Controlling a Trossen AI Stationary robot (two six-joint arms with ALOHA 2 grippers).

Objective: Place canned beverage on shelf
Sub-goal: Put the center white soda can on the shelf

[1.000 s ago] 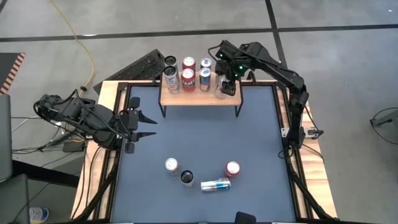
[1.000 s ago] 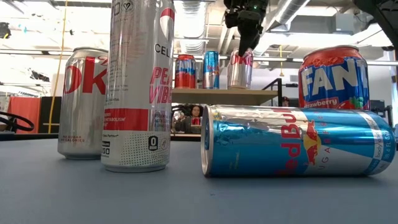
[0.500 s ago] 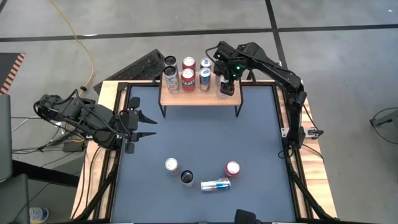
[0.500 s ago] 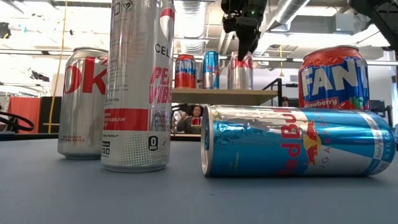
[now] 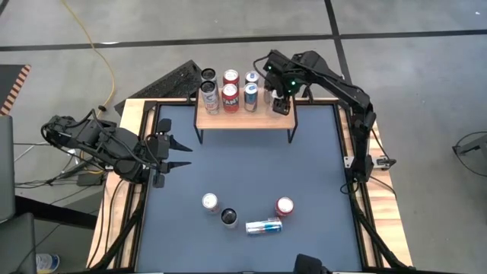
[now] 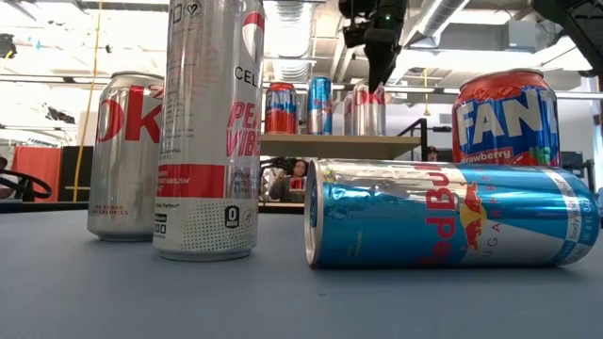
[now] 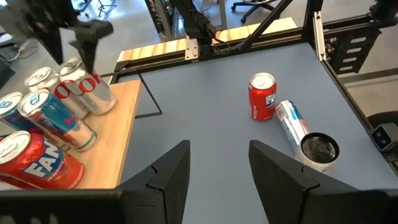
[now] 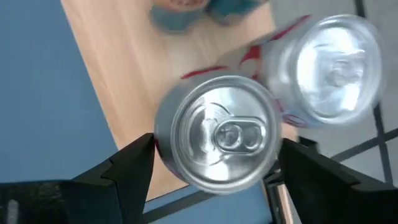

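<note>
Silver, the can stands upright on our light-wood shelf at its right end, our right gripper spread just above it, while our left gripper waits half-open at the table's left

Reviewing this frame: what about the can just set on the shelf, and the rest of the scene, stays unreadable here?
- Silver can: whether the right end effector is touching it; the can top hides the gap, right wrist view.
- Shelf right end: arm covers the cans there, high view.
- Second silver can: blurred, right wrist view.
- Back row on the shelf: mostly hidden by the front row, low view.
</note>
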